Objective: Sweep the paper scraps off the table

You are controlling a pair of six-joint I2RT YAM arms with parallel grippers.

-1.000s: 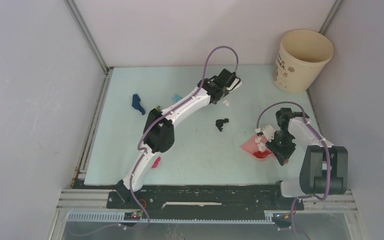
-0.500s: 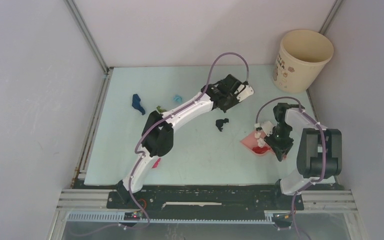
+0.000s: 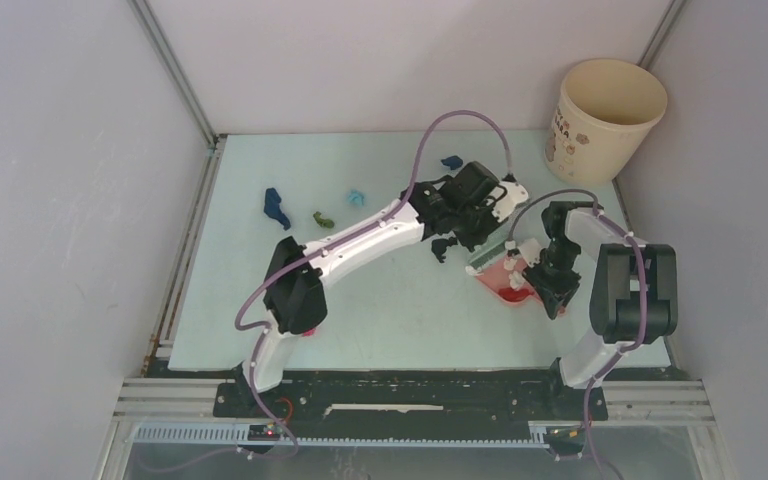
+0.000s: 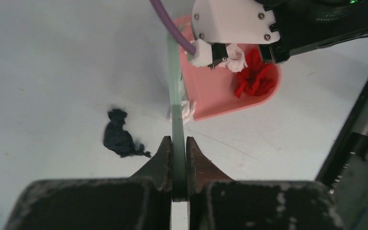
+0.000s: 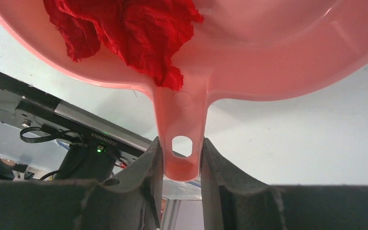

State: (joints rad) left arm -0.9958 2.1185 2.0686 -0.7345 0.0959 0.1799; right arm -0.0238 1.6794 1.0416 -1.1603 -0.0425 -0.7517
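Skirting dustpan lip, green brush, bare table beside

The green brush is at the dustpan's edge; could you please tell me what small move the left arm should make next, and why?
Probably a short stroke of the green brush into the pink dustpan. The left gripper is shut on it, and a white scrap lies beside it at the pan's lip, while the right gripper holds the handle. The dark scrap can wait.
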